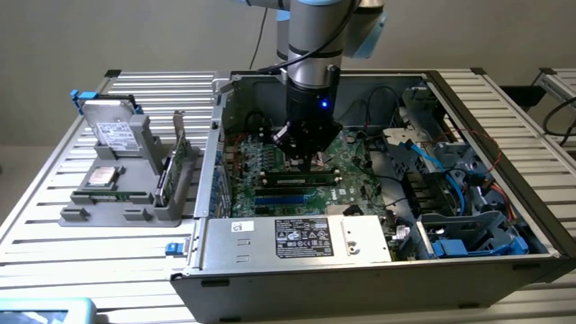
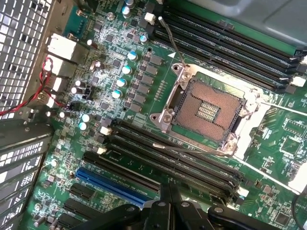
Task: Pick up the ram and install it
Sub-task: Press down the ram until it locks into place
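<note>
My gripper (image 1: pixel 304 160) hangs inside the open computer case (image 1: pixel 207 223), low over the green motherboard (image 1: pixel 256 165). Its fingers are shut with nothing visible between them. Just in front of it, a bank of black memory slots lies empty; the ram, a green stick, is still in the grey parts rack. In the wrist view the shut gripper (image 2: pixel 170 199) sits over a bank of black memory slots (image 2: pixel 177 158) beside the empty processor socket (image 2: pixel 206 110).
A grey parts rack (image 1: pixel 117 206) on the slatted table at the exterior view's left holds a hard drive (image 1: pixel 112 131), a silver chip (image 1: pixel 101 177) and an upright green card (image 1: pixel 171 162). Blue cables (image 1: pixel 432 158) and drive bays (image 1: pixel 468 233) crowd the case's right side.
</note>
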Controlling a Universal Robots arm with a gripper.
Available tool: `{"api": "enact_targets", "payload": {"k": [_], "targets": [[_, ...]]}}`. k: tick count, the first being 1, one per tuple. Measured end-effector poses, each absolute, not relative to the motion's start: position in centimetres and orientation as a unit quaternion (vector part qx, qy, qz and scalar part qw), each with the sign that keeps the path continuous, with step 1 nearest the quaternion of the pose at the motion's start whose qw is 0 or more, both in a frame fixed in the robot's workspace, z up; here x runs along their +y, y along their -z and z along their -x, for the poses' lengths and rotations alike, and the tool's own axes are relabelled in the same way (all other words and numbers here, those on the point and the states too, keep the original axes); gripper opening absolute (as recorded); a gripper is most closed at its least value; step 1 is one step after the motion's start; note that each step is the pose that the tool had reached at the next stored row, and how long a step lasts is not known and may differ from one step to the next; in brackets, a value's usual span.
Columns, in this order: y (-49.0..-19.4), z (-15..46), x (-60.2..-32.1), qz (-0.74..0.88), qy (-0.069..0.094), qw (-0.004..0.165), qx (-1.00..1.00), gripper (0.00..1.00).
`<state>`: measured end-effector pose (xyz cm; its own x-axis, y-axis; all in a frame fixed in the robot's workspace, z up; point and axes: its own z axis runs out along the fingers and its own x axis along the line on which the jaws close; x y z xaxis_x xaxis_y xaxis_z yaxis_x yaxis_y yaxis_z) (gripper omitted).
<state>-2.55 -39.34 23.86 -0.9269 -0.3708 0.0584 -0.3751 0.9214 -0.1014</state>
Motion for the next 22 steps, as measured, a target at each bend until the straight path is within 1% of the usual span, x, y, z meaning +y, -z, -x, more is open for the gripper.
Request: {"api": "enact_targets", "payload": {"k": [11, 22], "targets": [[-23.87, 2.54, -39.34, -0.143, -0.067, 0.016, -0.987, 0.11], [-23.87, 2.55, -39.33, -0.089, -0.068, 0.013, -0.994, 0.11]]}}
